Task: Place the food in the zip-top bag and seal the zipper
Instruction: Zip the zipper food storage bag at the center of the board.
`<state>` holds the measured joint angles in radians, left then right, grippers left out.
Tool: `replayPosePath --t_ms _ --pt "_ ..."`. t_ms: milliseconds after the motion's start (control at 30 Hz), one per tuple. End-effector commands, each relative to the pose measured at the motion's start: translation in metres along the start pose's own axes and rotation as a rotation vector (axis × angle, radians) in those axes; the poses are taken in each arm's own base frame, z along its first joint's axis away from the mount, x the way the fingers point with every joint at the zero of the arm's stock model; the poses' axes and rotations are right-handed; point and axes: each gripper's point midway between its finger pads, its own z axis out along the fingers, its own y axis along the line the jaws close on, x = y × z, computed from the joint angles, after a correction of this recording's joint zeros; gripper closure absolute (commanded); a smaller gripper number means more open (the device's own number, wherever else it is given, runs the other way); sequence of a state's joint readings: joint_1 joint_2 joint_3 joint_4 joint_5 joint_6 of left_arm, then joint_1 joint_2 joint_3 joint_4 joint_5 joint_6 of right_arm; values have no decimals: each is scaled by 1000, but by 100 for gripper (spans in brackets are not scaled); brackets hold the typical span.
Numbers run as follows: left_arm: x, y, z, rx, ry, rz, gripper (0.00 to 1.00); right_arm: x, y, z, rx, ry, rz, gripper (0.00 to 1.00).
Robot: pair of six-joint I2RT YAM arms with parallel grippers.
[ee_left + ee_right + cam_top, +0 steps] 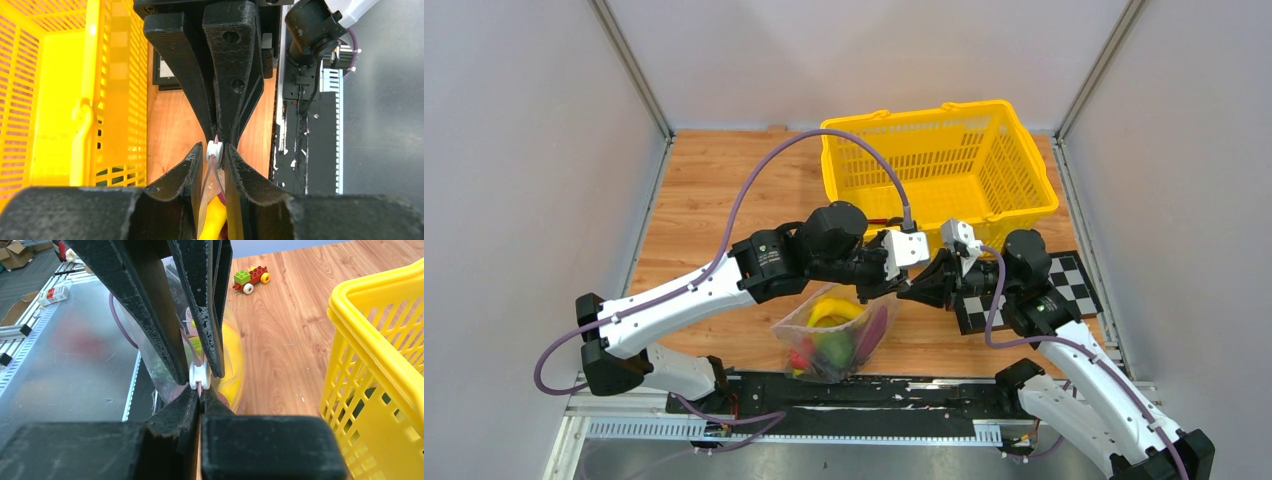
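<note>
Top view: the food (834, 345) lies inside the zip-top bag (784, 328), which sits just below the two pairs of jaws where they meet, so loading looks done.

Left wrist view: the left jaws appear to be grasping the white tab (215, 150).

Right wrist view: the right jaws are clenched on the zipper (200, 388) just beside that tab. The seal itself looks not yet run.

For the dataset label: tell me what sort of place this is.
Probably a lab robot cell: plain grey walls box in a wooden table, and a checkerboard card lies near the yellow basket.
</note>
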<state>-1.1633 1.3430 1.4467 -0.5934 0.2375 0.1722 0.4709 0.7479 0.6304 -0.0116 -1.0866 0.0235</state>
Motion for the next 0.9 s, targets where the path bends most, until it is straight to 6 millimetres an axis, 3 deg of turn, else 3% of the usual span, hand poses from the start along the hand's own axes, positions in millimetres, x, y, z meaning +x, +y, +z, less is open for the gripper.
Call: replayPosePath --t_ms 0,367,467,533,867 --pt "-9 0 -3 20 -13 21 68 -20 7 0 -25 -34 -90 100" --pt "-6 8 -1 -16 22 15 75 -19 8 0 -26 -32 -86 100" --pt "-4 7 -2 -10 32 10 93 -19 7 0 -20 -32 -84 100" --pt "-4 7 -3 -9 31 8 99 -19 5 0 -7 -34 -85 100" --pt "2 10 -19 -55 36 6 100 -19 -8 -4 99 -50 -95 100"
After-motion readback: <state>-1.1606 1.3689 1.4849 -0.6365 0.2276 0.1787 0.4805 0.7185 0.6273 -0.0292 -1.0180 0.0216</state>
